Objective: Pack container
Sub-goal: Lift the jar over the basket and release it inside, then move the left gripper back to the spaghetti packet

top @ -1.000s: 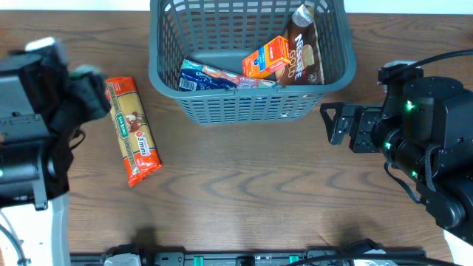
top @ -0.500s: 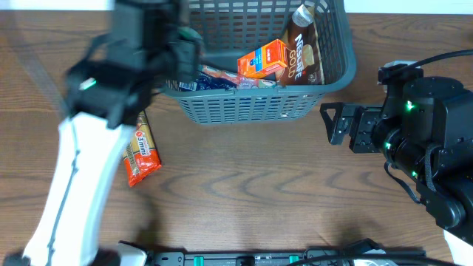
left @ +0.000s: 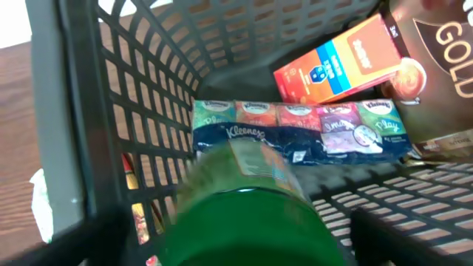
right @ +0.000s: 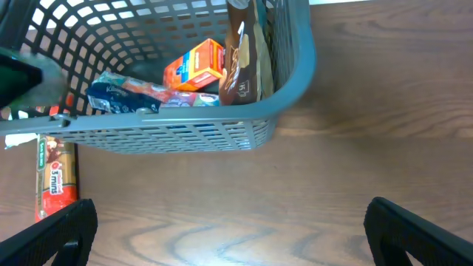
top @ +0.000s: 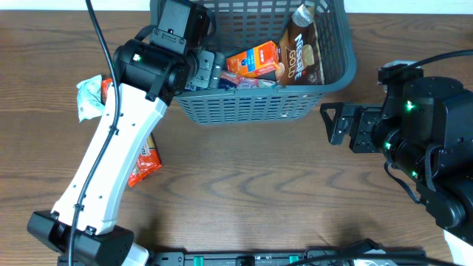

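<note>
Over slatted plastic container [top: 244, 108], green cylinder [left: 244, 222]

Readable print, three items

From my left wrist: "Kleenex" in white script on the dark blue tissue pack [left: 295, 129]; "GOLD" in big pale letters on the brown pouch [left: 436, 44]. From my right wrist: "3 mins" on the orange packet [right: 56, 177]. The lettering on the orange box [left: 340, 63] is too blurred to read.
</note>
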